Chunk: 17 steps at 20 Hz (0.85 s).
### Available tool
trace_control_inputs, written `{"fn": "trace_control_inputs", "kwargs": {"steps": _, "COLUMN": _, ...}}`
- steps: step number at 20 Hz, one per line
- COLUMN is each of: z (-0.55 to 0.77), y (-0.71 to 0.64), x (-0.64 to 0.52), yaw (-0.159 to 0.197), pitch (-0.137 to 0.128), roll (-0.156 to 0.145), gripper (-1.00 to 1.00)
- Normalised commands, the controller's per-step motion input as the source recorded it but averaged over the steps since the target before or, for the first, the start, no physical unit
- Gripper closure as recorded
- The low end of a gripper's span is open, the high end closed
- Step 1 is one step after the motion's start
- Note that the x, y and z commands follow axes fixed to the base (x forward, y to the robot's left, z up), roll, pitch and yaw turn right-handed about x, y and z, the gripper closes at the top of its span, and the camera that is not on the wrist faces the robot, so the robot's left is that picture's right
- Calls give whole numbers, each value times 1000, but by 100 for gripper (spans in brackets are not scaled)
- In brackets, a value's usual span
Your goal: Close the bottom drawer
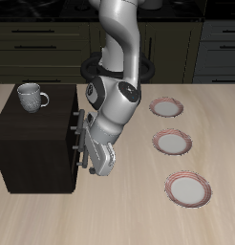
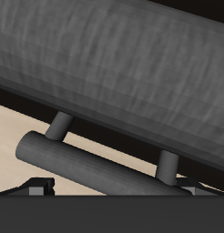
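The dark brown-black cabinet stands at the table's left edge. Its bottom drawer looks about flush with the cabinet's front face; I cannot tell if a gap remains. My gripper is pressed close against that front, at the height of the lower grey bar handle. In the wrist view the handle fills the frame just ahead of the dark drawer front. Only the tips of my fingers show, set wide apart, holding nothing. The gripper is open.
A white patterned mug stands on top of the cabinet. Three red-rimmed plates lie in a row on the table beside the arm. The upper drawer's handle is just above my gripper.
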Motion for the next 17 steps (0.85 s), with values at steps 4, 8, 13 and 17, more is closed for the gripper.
{"fn": "trace_control_inputs", "kwargs": {"steps": 4, "z": 137, "y": -4, "x": 181, "yaw": 38, "pitch": -42, "roll": 5, "gripper": -100}}
{"fn": "trace_control_inputs", "kwargs": {"steps": 8, "z": 262, "y": -282, "x": 207, "yaw": 92, "pitch": -53, "roll": -48, "gripper": -100}}
{"fn": "trace_control_inputs", "kwargs": {"steps": 13, "z": 388, "y": -251, "x": 59, "yaw": 21, "pitch": -45, "roll": -36, "gripper": -100}}
{"fn": "trace_control_inputs", "kwargs": {"steps": 17, "z": 176, "y": -203, "x": 30, "yaw": 1, "pitch": -17, "roll": -25, "gripper": -100}}
